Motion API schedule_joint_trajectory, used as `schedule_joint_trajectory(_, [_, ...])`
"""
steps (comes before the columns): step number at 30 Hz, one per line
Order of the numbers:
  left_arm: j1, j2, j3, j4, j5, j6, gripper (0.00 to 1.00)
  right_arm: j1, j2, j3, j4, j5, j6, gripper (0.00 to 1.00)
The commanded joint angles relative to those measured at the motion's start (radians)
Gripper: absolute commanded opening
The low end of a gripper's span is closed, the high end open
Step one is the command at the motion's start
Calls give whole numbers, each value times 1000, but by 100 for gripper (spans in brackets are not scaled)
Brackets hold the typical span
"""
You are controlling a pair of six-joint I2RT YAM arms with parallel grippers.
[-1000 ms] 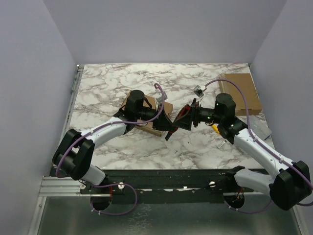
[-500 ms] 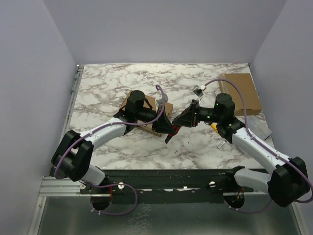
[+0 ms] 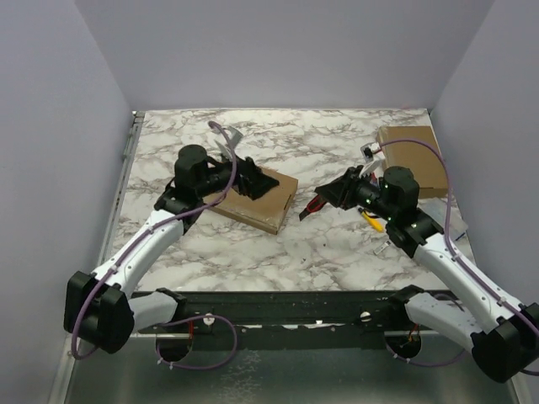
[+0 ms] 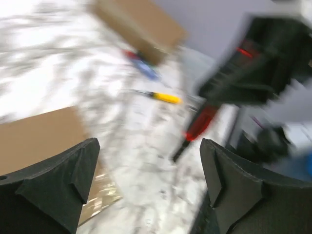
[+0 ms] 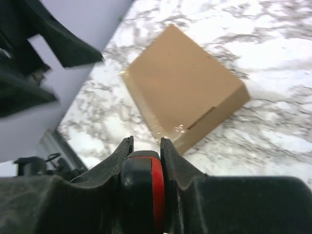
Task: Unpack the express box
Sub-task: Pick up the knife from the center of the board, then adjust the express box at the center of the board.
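1. The marble table point(image 3: 210, 252) carries the express box point(image 3: 269, 200) a little left of its middle, and everything else sits around that box.
2. The express box is a shut brown carton lying flat. The right wrist view shows clear tape glinting along one end of it point(image 5: 183, 90), and the left wrist view shows only a corner point(image 4: 36, 139).
3. A second piece of brown cardboard point(image 3: 414, 160) lies well to the right of the express box and farther back, with bare marble between them. It is only a blur in the left wrist view point(image 4: 139, 24).
4. The left gripper point(image 3: 259, 182) hangs over the back part of the express box. Its claw is released, with the fingers point(image 4: 63, 175) spread wide and nothing between them. It does not touch the lid.
5. The right gripper point(image 3: 335, 192) is to the right of the express box and clear of it. Its claw is clenched around a red-and-black tool point(image 5: 144, 187).
6. That tool point(image 3: 313, 206) points its dark tip toward the right end of the express box and stays short of it.
7. A yellow-handled screwdriver point(image 3: 370, 220) lies on the marble, farther right of the express box than the tool.
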Motion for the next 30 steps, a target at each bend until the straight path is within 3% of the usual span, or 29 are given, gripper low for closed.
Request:
schedule_joint_trajectory(1, [206, 5, 38, -340, -503, -113, 93, 2, 78, 80, -156, 164, -119, 1])
schedule_joint_trajectory(8, [359, 265, 127, -319, -651, -142, 95, 3, 194, 102, -165, 175, -140, 1])
schedule_joint_trajectory(12, [387, 473, 250, -296, -619, -121, 93, 5, 283, 126, -148, 174, -90, 1])
schedule_joint_trajectory(15, [386, 637, 380, -281, -439, -87, 84, 24, 329, 120, -102, 214, -77, 1])
schedule_joint_trajectory(18, [361, 763, 468, -281, -315, -71, 84, 34, 349, 108, -62, 241, -62, 1])
schedule_joint_trajectory(25, [170, 901, 613, -281, -184, 76, 80, 67, 281, 58, -40, 251, -28, 0])
schedule_joint_trajectory(30, [54, 1010, 730, -293, -16, 128, 77, 67, 124, 64, -142, 426, -60, 1])
